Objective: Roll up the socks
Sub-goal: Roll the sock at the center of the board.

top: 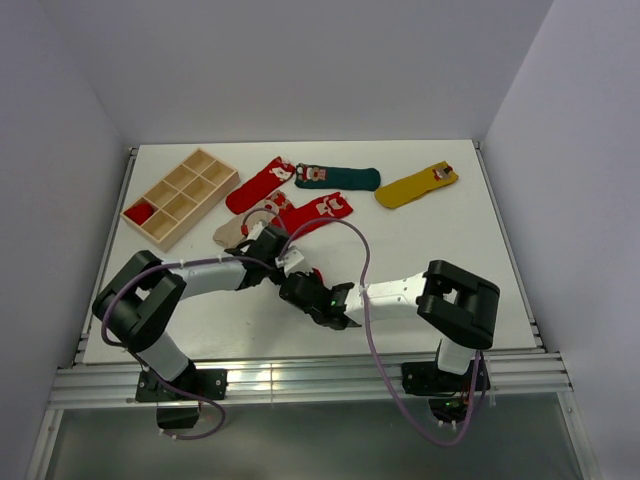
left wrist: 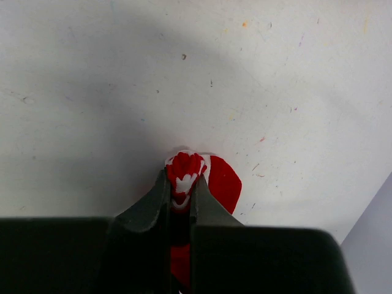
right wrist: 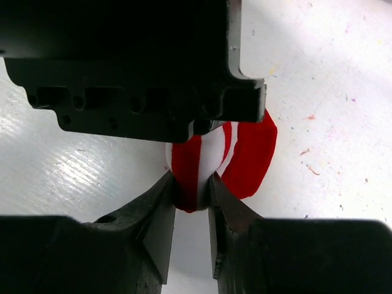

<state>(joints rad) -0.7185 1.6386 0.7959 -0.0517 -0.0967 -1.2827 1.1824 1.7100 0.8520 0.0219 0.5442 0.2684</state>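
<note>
A red-and-white striped sock (left wrist: pixel 223 184) is bunched into a small roll just above the table, with both grippers on it. In the left wrist view my left gripper (left wrist: pixel 182 184) is shut on the bundle's crumpled end. My right gripper (right wrist: pixel 193 187) pinches the roll's striped side (right wrist: pixel 202 159) from the other direction, and a red flap (right wrist: pixel 248 153) sticks out to the right. From above, the two grippers (top: pixel 298 268) (top: pixel 310 292) meet near the table's middle front and hide the sock. The other socks lie flat further back: red (top: pixel 260 185), dark green (top: pixel 340 178), mustard yellow (top: pixel 417 187), beige (top: pixel 232 230) and another red (top: pixel 318 212).
A wooden compartment tray (top: pixel 180 196) stands at the back left, with something red in one near cell (top: pixel 140 212). White walls enclose the table on three sides. The left gripper's dark body (right wrist: pixel 135 67) hangs close over the right gripper's fingers.
</note>
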